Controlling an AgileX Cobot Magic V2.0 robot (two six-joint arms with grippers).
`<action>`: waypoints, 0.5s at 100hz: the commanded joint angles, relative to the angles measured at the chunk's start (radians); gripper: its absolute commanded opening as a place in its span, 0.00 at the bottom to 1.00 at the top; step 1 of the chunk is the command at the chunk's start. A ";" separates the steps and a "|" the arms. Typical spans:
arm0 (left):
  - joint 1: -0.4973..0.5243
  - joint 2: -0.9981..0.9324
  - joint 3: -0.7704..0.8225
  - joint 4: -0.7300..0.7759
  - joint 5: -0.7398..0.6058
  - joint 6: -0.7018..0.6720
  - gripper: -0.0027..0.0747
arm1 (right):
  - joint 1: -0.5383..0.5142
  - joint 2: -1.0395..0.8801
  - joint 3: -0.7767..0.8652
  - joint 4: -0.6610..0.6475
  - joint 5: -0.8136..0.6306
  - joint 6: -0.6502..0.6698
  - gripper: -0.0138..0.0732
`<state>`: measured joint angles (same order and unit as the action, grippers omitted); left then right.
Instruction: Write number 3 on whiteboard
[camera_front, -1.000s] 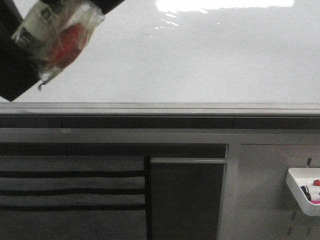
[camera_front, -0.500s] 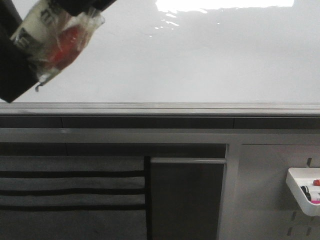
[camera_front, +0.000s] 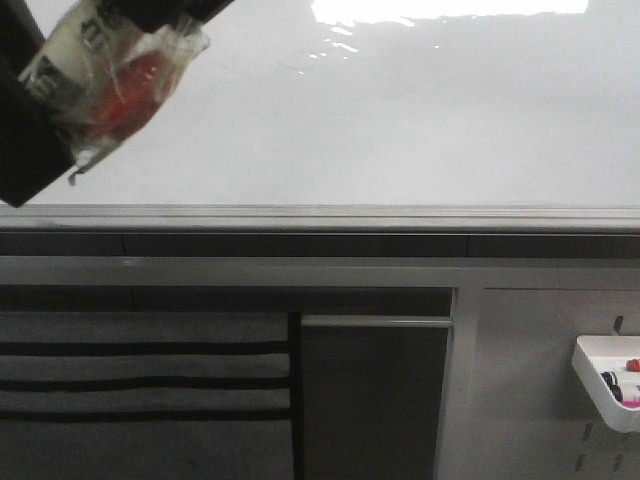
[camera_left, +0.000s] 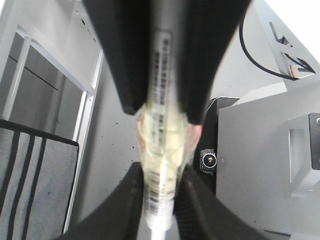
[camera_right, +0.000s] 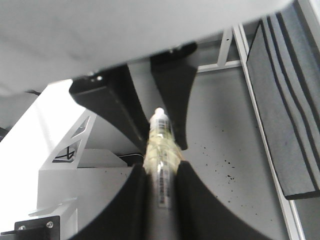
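Note:
The whiteboard (camera_front: 400, 130) fills the upper front view, glossy and white above its grey metal ledge (camera_front: 320, 215). No number 3 shows on it. A marker (camera_front: 110, 80) wrapped in clear tape with red inside hangs at the board's upper left, among black arm parts. Both grippers are shut on it. My right gripper clamps the marker (camera_left: 159, 150) near its white end. My left gripper clamps the barcoded barrel (camera_right: 162, 165). The two grippers face each other along the marker.
Below the ledge stand a dark grey cabinet panel (camera_front: 375, 400) and a striped grey panel (camera_front: 140, 380). A white tray (camera_front: 605, 400) holding small items hangs at the lower right. White frame bars (camera_right: 260, 125) and a speckled grey floor show in the wrist views.
The taped marker and the black arm parts around it have shifted slightly down and left against the board. Nothing else has moved.

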<state>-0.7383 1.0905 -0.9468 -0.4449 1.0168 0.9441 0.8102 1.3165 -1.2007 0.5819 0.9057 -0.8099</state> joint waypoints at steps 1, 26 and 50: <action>-0.005 -0.018 -0.034 -0.040 -0.062 0.002 0.42 | 0.001 -0.022 -0.035 0.041 -0.028 -0.009 0.12; 0.059 -0.052 -0.063 -0.035 -0.099 -0.028 0.61 | -0.003 -0.051 -0.035 -0.092 -0.064 0.093 0.12; 0.237 -0.184 -0.065 -0.035 -0.133 -0.098 0.61 | -0.003 -0.181 -0.019 -0.485 -0.090 0.510 0.12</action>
<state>-0.5562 0.9646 -0.9800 -0.4401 0.9372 0.8890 0.8102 1.2092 -1.2007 0.2382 0.8733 -0.4734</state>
